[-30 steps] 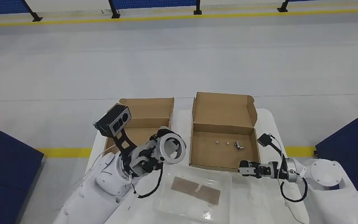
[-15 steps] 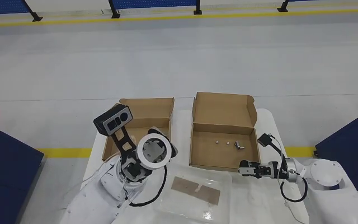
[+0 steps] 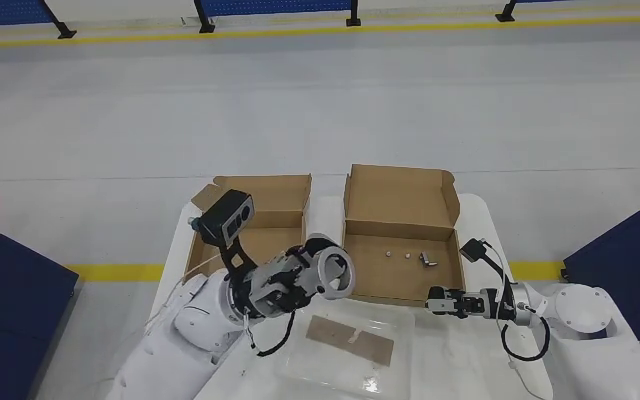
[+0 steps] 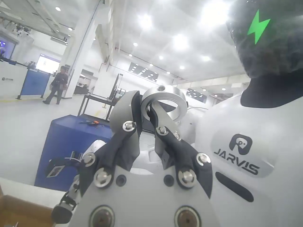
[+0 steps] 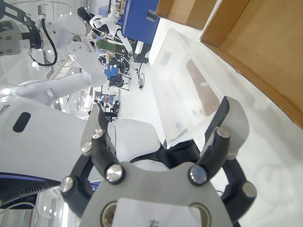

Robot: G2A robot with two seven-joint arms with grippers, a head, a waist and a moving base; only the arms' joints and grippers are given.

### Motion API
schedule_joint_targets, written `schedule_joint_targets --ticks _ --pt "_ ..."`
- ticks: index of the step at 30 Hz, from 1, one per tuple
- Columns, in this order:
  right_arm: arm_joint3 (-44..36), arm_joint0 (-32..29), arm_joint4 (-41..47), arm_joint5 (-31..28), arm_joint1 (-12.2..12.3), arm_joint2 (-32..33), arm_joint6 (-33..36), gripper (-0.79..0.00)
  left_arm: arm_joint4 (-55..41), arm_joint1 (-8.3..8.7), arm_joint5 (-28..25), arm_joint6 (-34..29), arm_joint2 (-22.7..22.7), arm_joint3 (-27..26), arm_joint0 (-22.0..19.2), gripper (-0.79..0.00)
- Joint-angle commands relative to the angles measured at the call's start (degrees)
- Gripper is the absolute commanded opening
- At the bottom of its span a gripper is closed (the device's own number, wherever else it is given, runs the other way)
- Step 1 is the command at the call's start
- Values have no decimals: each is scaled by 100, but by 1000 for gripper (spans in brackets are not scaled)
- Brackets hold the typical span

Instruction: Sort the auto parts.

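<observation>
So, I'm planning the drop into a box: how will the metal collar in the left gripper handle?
The metal collar looks solid machined, so probably stiff and heavy for its size. Its polished wall may slip, as the left gripper pinches only one side. Being round, it could roll if dropped on edge.

The white-covered table (image 3: 325, 228) carries three containers. An open cardboard box (image 3: 270, 205) lies at 10 o'clock, lid flap folded back. A second open cardboard box (image 3: 400, 205) lies at 1 o'clock, just beside the first. A clear plastic tray (image 3: 310, 362) lies at 6 o'clock, near both boxes.
</observation>
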Motion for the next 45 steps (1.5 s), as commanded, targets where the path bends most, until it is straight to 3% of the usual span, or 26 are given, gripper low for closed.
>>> schedule_joint_targets --ticks 1,10,24,37,45 --pt "0 0 0 0 0 0 0 0 -163 -25 -74 11 57 7 -20 -785" --pt "0 0 0 0 0 0 0 0 -1353 -135 -536 -72 314 125 -248 -785" --pt "0 0 0 0 0 0 0 0 -1302 -148 -409 -267 229 204 -308 -785" --pt "0 0 0 0 0 0 0 0 149 -51 778 -485 -634 750 407 -785" --pt "0 0 0 0 0 0 0 0 1215 -18 1866 -361 -986 804 821 -785"
